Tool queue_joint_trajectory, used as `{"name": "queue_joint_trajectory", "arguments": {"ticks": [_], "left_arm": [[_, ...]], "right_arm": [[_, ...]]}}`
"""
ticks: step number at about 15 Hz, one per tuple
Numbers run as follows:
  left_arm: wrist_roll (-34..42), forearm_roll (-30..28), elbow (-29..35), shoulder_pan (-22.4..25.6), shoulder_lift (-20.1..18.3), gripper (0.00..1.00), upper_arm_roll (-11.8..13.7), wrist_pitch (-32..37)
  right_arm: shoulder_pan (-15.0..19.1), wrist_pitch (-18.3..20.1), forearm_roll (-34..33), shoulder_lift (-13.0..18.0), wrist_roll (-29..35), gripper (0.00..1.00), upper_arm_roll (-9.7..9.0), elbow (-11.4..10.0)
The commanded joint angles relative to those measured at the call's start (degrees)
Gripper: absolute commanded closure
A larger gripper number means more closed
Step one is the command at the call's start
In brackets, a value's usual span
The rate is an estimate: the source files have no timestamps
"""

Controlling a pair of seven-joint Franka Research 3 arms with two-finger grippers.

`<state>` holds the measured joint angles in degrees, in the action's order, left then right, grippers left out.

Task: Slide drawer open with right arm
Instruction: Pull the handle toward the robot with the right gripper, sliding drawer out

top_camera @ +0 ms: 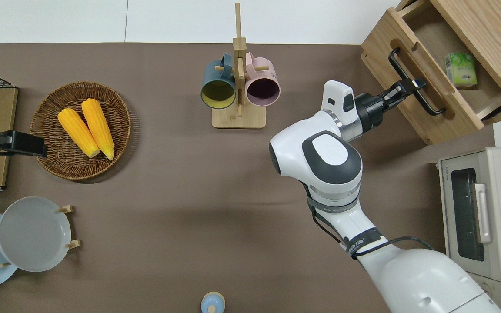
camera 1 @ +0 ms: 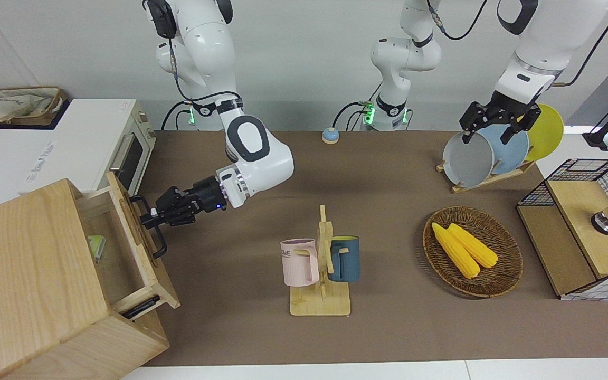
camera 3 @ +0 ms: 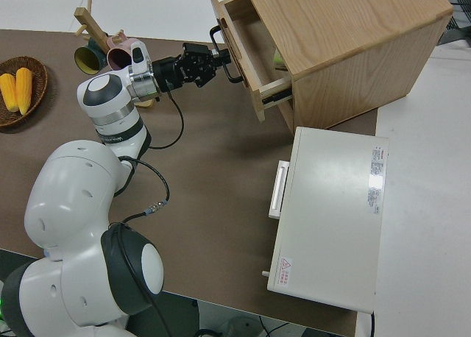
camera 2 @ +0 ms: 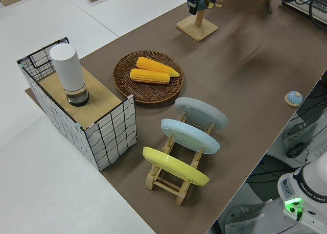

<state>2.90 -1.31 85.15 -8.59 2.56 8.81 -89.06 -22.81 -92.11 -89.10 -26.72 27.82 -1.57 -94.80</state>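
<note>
Drawer pulled partway out of a big pale wood cabinet at the right arm's end of the table; wide, shallow, light wood, flat front panel with a black metal bar handle. Inside on the drawer floor lies a small green-and-white carton. Right gripper is at the handle, black fingers clenched around the bar near its middle, the white jointed arm reaching level across the table from the robots' side. Beside the cabinet, nearer to the robots, a white boxy toaster oven with a steel handle and dark glass door. Toward the table's middle, a wooden mug tree on a flat square base carries a pink mug and a dark blue mug, one on each side. Further toward the left arm's end, a round woven wicker basket holds two yellow corn cobs lying side by side. Nearer to the robots than the basket, a slatted wooden rack stands grey, blue and yellow plates on edge. A wood-and-wire-mesh cabinet with a white cylinder on top sits at that end. Table covered in matte brown mat. Left arm parked; its fingers are wide open and empty.
</note>
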Motion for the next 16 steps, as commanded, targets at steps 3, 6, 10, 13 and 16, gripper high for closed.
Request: {"name": "queue_joint_trajectory", "arguments": {"ticks": [3, 6, 10, 13, 16], "left_arm": [[0.4, 0.8, -1.1, -1.0, 0.7, 0.00, 0.9, -0.1], [0.4, 0.8, -1.1, -1.0, 0.7, 0.00, 0.9, -0.1], [0.4, 0.9, -1.1, -1.0, 0.7, 0.00, 0.9, -0.1], [0.4, 0.8, -1.1, -1.0, 0.7, 0.00, 0.9, -0.1], [0.4, 0.8, -1.1, -1.0, 0.7, 0.00, 0.9, -0.1]], "right_arm": [[-4.0, 3.3, 0.1, 0.6, -3.3, 1.000, -0.10, 0.3], [-5.2, 5.4, 1.6, 0.8, -4.5, 1.000, -1.33, 0.9], [-7.8, 8.9, 2.7, 0.5, -4.6, 1.000, -1.68, 1.0], [-8.7, 10.4, 3.8, 0.6, -4.7, 1.000, -2.21, 1.1], [-10.6, 11.3, 5.1, 0.5, -5.1, 1.000, -2.13, 1.9]]}}
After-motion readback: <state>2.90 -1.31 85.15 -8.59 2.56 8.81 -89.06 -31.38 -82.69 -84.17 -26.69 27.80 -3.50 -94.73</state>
